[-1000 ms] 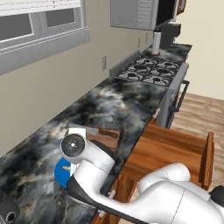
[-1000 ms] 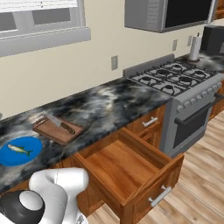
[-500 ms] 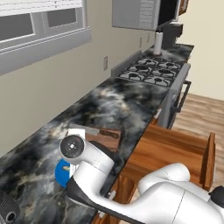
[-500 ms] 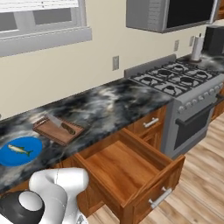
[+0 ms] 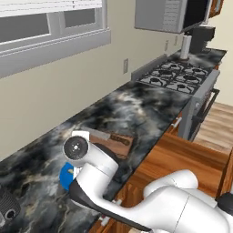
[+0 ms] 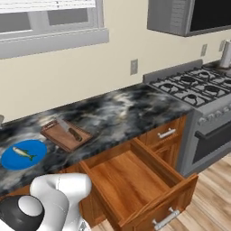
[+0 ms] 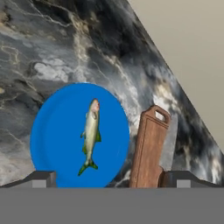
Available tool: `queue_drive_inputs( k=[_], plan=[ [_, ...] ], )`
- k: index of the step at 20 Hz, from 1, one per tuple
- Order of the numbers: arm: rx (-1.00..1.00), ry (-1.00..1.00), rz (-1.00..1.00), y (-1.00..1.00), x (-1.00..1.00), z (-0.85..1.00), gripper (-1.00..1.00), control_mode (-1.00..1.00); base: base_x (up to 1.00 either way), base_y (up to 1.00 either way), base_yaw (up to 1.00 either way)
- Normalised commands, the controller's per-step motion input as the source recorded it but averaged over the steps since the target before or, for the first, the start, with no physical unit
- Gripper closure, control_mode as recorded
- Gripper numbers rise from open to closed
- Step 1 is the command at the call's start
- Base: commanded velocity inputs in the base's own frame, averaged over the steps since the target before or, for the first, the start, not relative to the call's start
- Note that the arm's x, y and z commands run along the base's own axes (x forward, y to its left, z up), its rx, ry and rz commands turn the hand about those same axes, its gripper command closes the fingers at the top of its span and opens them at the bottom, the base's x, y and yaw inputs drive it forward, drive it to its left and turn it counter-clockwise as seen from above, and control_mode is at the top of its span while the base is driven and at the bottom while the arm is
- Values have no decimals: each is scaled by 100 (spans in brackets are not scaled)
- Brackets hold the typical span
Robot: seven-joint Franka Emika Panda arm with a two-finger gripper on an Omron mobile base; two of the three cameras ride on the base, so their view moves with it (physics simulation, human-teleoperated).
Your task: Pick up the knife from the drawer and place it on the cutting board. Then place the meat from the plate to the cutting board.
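Comparing with a second ago, you see only the view shift; the things lie as they did. Your knife already rests on the cutting board, the drawer stands open, and the meat lies mid-plate on the surface. Your fingers hover spread wide, holding nothing, so the meat comes next. No writing is readable.
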Motion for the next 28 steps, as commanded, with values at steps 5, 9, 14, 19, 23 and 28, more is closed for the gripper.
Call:
queue_drive_inputs(
  k=[5,9,14,19,23,28],
  plan=[
    [0,0,0,0,0,0,-100,100,24,0,27],
    [0,0,0,0,0,0,-100,100,18,0,27],
    [0,0,0,0,0,0,-100,100,24,1,13],
    [0,0,0,0,0,0,-100,100,71,14,0],
    [0,0,0,0,0,0,-100,100,68,4,0],
    [6,12,0,0,51,0,-100,-100,13,2,0]
  ],
)
